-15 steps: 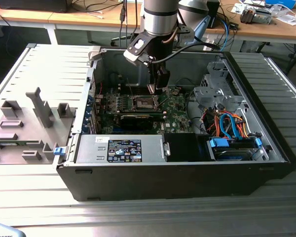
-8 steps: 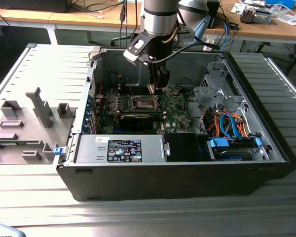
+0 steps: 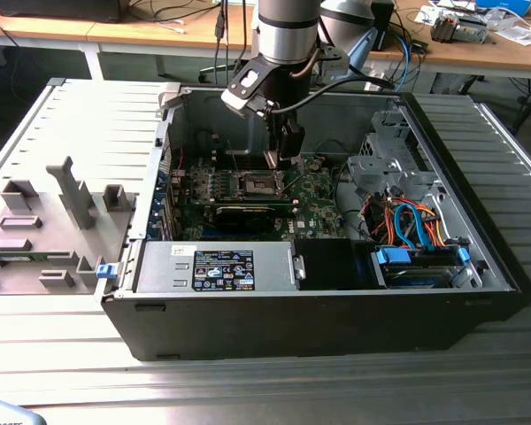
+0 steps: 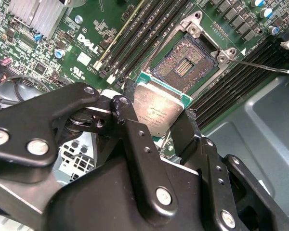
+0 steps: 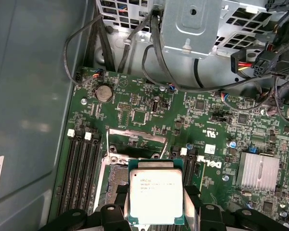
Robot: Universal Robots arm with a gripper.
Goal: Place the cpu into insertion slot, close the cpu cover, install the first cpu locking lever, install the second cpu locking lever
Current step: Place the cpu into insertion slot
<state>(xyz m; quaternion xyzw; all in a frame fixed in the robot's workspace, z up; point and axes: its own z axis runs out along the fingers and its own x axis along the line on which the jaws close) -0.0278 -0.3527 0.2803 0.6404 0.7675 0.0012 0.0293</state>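
The black metal fingers (image 4: 182, 129) are clamped on two opposite edges of the small flat square chip with a dull silver-grey face, the cpu (image 4: 160, 111). It hangs tilted between them, not yet seated.

Just past the fingertips lies the insertion slot (image 4: 183, 65), a square socket with a dark, finely pinned centre and a silvery rim, set in the green circuit board (image 4: 94, 29). The cpu looks offset from it, one corner over the rim.

The main hazard, as I judge it, is the pin field: a descent that is tilted, shifted or turned the wrong way could bend the contacts or leave the chip riding on the rim. The hold is only on thin edges, so a knock could also twist it.

Close around the fingers, room is tight. Long black memory slots (image 4: 144, 33) run along both flanks of the socket. The thin silvery cpu cover (image 5: 137, 130) appears raised on the far side, and a thin wire locking lever (image 4: 257, 66) juts outward beside the rim; either could catch a finger.

Farther from the fingers there is more freedom. The grey case wall (image 5: 29, 96), the ribbed heat sink (image 5: 257, 175) and the drive cage (image 5: 192, 24) with its dark cables stand well apart. The case lies open-topped on the slatted grey counter (image 3: 265, 390).
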